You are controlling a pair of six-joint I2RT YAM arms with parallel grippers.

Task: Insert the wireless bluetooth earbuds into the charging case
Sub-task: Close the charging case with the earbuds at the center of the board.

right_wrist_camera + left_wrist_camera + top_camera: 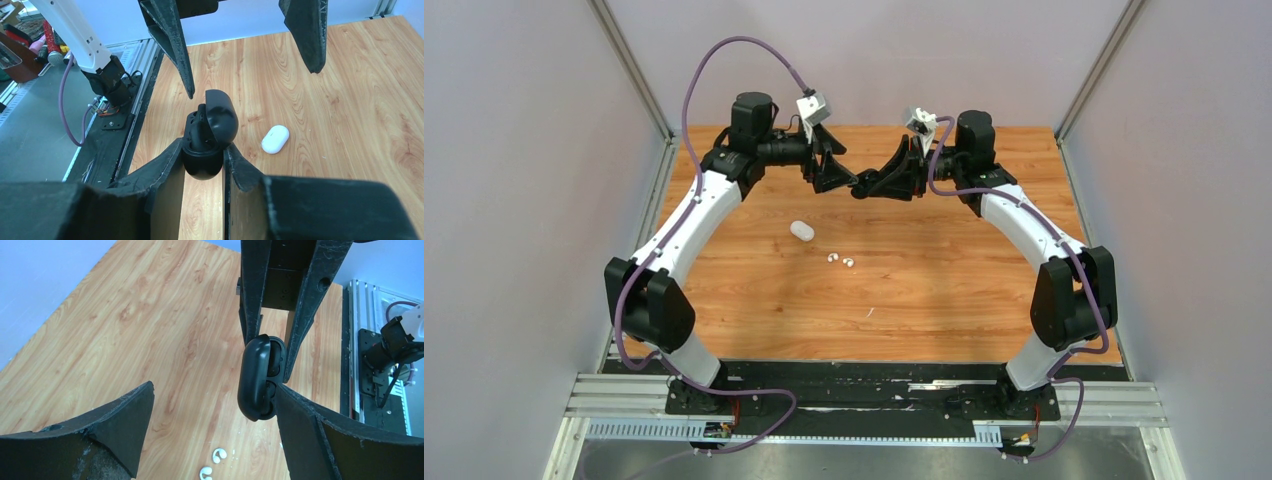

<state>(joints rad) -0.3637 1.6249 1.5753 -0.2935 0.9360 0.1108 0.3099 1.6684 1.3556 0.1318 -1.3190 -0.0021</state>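
Observation:
My right gripper [204, 149] is shut on the base of a black charging case [201, 161], held above the far middle of the table [924, 300]. The case's lid [222, 119] stands partly open. Dark shapes lie inside the case [256, 382], too dim to name. My left gripper [214, 387] is open, one finger [320, 435] beside the case and the other [107, 432] well clear of it. Two white earbuds [832, 257] [848, 263] lie on the wood, also in the left wrist view [219, 455] [205, 473]. No black earbuds show.
A shut white oval case [801, 231] [275, 139] lies on the table left of the earbuds. Grey walls close in the table on three sides. The metal rail and arm bases [864, 400] run along the near edge.

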